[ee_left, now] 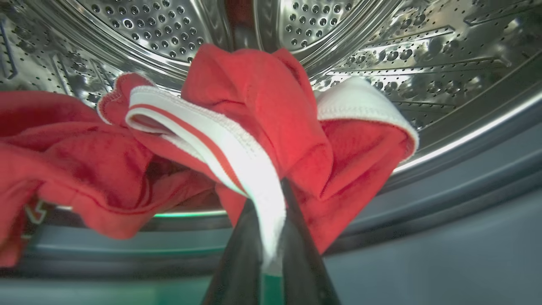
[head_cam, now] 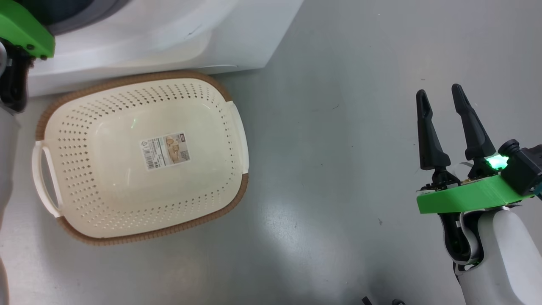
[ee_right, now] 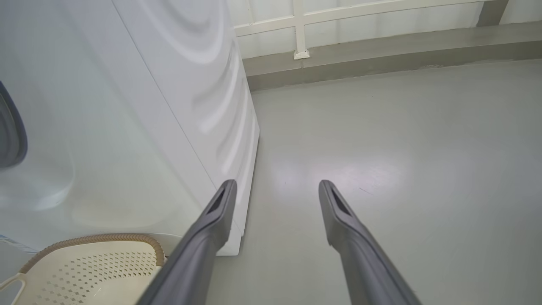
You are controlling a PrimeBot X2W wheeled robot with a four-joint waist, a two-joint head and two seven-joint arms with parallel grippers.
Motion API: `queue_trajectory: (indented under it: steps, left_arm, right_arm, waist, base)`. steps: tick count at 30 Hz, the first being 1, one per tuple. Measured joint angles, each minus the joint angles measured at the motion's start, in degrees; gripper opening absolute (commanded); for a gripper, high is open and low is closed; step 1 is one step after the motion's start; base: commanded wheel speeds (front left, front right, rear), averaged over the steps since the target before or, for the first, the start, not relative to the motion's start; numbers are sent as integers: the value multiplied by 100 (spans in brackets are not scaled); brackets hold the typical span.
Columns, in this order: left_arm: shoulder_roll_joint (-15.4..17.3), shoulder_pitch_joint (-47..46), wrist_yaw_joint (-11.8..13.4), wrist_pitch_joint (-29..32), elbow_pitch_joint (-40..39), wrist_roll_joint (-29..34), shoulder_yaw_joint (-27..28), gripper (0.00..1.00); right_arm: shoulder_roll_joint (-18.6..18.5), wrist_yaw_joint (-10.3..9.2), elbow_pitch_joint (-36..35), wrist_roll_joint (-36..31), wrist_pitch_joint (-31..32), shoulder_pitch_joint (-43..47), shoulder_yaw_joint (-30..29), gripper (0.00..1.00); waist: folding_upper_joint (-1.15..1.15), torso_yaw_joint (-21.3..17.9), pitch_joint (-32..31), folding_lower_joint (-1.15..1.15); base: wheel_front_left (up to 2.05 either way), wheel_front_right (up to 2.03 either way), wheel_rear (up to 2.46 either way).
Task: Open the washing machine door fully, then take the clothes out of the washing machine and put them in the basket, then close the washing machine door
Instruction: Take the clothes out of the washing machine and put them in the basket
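Clothes (ee_left: 262,110), bright red with white trim, lie bunched in the washing machine (ee_left: 423,55) drum. The left gripper (ee_left: 271,199) jaws pinch the white trim. The right gripper (head_cam: 439,90) jaws stand wide.

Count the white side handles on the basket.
2. In the head view, the left handle is at the left end of the basket and the right handle is at its right end. The whole rim shows, so none seems hidden.

I'm working in what looks like a laundry area: a white front-loading washing machine (head_cam: 148,42) at my 11 o'clock, a perforated basket (head_cam: 84,182) before it, a glossy grey floor (head_cam: 338,127), a pale panelled wall (ee_right: 381,25).
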Motion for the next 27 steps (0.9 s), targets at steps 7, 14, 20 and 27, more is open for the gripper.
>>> queue_trajectory:
  steps: [7,14,20,27]
  left_arm:
    - [26,88,-1,-57,-472,-94,10,0]
    - [76,990,3,-73,-1550,549,1016,0]
    - [-229,1703,3,-74,-2431,1237,1922,0]
    - [-643,2543,3,-74,-3506,1823,2662,0]
  right_arm:
    - [-1,0,1,-4,0,1,-4,100]
    - [0,0,58,-62,0,19,3,100]
    - [1,0,100,-118,0,60,-33,100]
    - [1,0,136,-120,0,410,-135,100]
  waist:
    - [0,92,-143,0]
    - [0,217,-449,0]
    - [0,307,-729,0]
    - [0,421,-1083,0]
  base:
    - [0,0,0]
    - [0,0,0]
    - [0,0,0]
    - [0,0,0]
